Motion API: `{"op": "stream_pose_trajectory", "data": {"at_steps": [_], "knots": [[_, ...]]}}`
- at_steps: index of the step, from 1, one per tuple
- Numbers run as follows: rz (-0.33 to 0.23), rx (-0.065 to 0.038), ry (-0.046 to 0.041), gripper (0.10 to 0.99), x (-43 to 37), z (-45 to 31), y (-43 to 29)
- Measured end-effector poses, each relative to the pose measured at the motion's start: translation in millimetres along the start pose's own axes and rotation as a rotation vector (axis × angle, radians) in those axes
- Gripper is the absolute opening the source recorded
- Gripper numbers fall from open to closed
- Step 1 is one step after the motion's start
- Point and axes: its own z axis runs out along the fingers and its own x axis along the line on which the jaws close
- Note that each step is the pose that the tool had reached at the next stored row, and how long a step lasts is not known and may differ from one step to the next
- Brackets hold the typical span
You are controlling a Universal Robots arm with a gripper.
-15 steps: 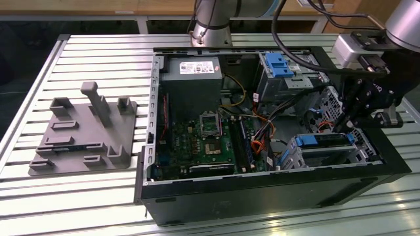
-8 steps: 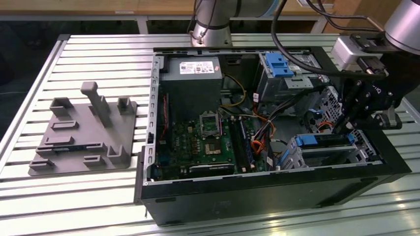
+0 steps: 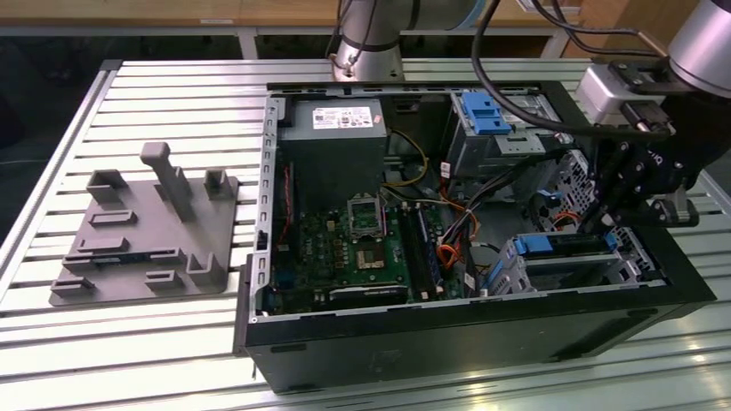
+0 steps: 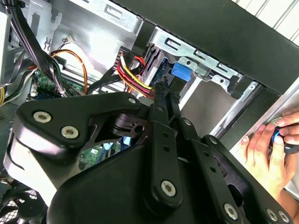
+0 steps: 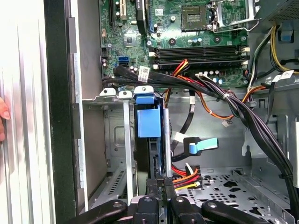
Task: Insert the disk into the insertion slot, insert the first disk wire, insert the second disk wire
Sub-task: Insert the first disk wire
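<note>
Computer case (image 3: 457, 330) on bench (image 3: 171, 342): we log the disk (image 5: 149, 123) seated in the insertion slot (image 5: 117, 140). Pincer (image 5: 161, 184): fingers closed at the disk's exposed end, beside red-and-yellow wires (image 5: 187, 176). Whether it pinches anything, we cannot tell.

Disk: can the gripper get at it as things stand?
Likely yes. In the first wrist view the gripper is right at the near edge of the disk, which stands in the insertion slot; the red and yellow wires lie beside it, not between them.
</note>
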Motion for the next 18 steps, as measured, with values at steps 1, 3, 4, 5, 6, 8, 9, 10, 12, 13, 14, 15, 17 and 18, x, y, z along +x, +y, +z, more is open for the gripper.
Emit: {"op": "stream_pose_trajectory", "data": {"at_steps": [1,3,4,5,6,8,9,10,12,13,14,15,17,18], "knots": [[0.0,0.0,0.0,0.165,0.0,0.3,0.0],[0.0,0.0,0.0,0.165,0.1,0.7,0.0],[0.0,0.0,0.0001,0.165,0.1,0.9,0.0],[0.0,0.0,0.0,0.165,0.1,1.2,0.0],[0.0,0.0,0.0,0.165,0.1,1.4,0.0],[0.0,0.0,0.0,0.165,0.1,2.0,0.0],[0.0,0.0,0.0001,0.165,0.1,2.2,0.0],[0.0,0.0,0.0,0.165,0.1,2.5,0.0],[0.0,0.0,0.0,0.165,0.2,3.0,0.0],[0.0,0.0,0.0,0.165,0.2,3.2,0.0],[0.0,0.0,0.0,0.165,0.3,3.5,0.0],[0.0,0.0,0.0,0.165,0.4,3.8,0.0],[0.0,0.0,0.0,0.165,0.5,4.3,0.0],[0.0,0.0,0.0,0.165,0.5,4.6,0.0]]}}
